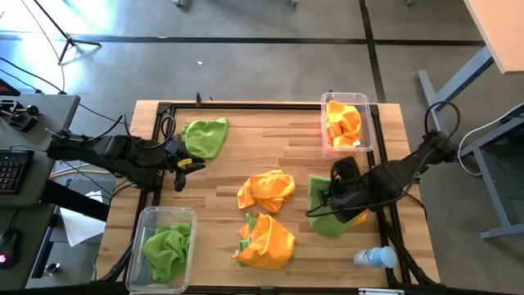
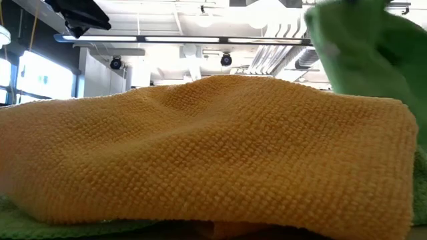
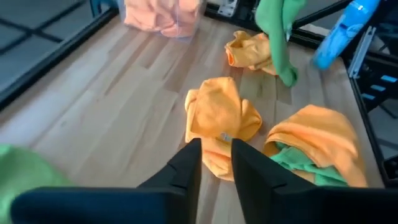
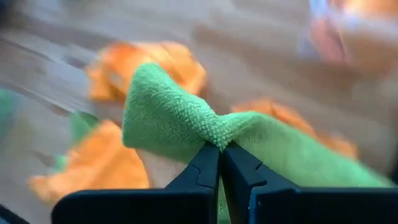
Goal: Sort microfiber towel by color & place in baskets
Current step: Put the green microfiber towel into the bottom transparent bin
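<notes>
My right gripper (image 1: 334, 197) is shut on a lime green towel (image 1: 327, 215) at the table's right side; in the left wrist view this green towel (image 3: 277, 37) hangs beside an orange towel (image 3: 249, 50). Two more orange towels lie on the wood, one mid-table (image 1: 266, 190) and one near the front (image 1: 264, 240) with green cloth under it. Another green towel (image 1: 205, 137) lies at the far left, next to my left gripper (image 1: 182, 164), which stands slightly open on nothing. The near-left basket (image 1: 146, 220) holds green cloth. The far-right basket (image 1: 372, 123) holds orange cloth. My right gripper pinches a bunched fold of the green towel (image 4: 219, 138) between its two fingertips, coming from above and slanting down. The cloth spreads out to both sides of the fingers and hangs slack below them (image 3: 287, 76). Whether its lower end touches the table, I cannot tell.
A clear bottle with a blue cap (image 1: 375, 258) lies at the near right corner. A black frame rail (image 1: 246, 105) borders the table's far side. In the low view an orange towel (image 2: 200, 153) fills most of the picture. Bare wood (image 1: 270, 139) lies mid-table toward the far side.
</notes>
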